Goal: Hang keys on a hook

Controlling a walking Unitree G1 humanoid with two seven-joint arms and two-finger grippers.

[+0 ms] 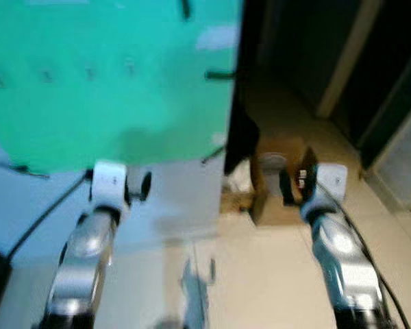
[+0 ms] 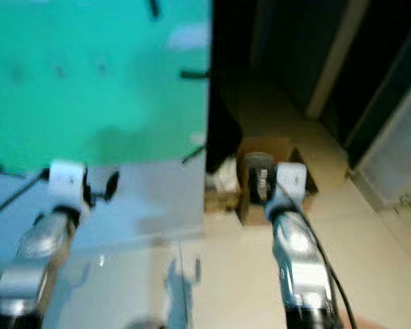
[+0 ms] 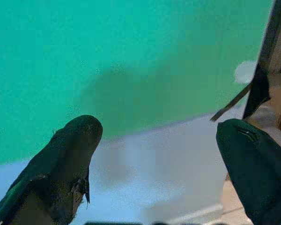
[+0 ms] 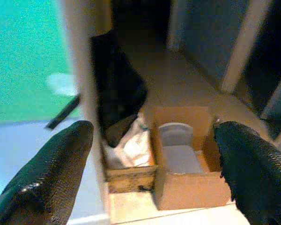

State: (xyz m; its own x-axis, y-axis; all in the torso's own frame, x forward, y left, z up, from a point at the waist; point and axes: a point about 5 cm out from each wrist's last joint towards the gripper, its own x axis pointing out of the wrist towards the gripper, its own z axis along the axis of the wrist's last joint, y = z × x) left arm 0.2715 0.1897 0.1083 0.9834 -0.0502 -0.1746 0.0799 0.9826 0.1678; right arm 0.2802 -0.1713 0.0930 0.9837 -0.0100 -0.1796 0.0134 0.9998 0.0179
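A green wall panel (image 1: 109, 82) stands ahead, blurred. Strips of black tape lie flat on it near its right edge, one at mid height (image 1: 219, 74) and one lower down (image 1: 212, 155). A row of small pegs (image 1: 89, 72) crosses its left part. My left gripper (image 3: 159, 126) is raised before the panel's lower edge, open, with nothing between its fingers (image 3: 70, 154). My right gripper (image 4: 153, 129) is raised further right, past the panel's edge and over the boxes on the floor. It is open too, and nothing is in it.
An open cardboard box (image 4: 180, 159) and a box of white wrapping (image 4: 129, 154) sit on the tiled floor by the wall's corner. A dark object (image 4: 117, 93) leans there. A dim corridor with door frames (image 1: 342, 62) runs right. A black cable (image 1: 41, 219) hangs left.
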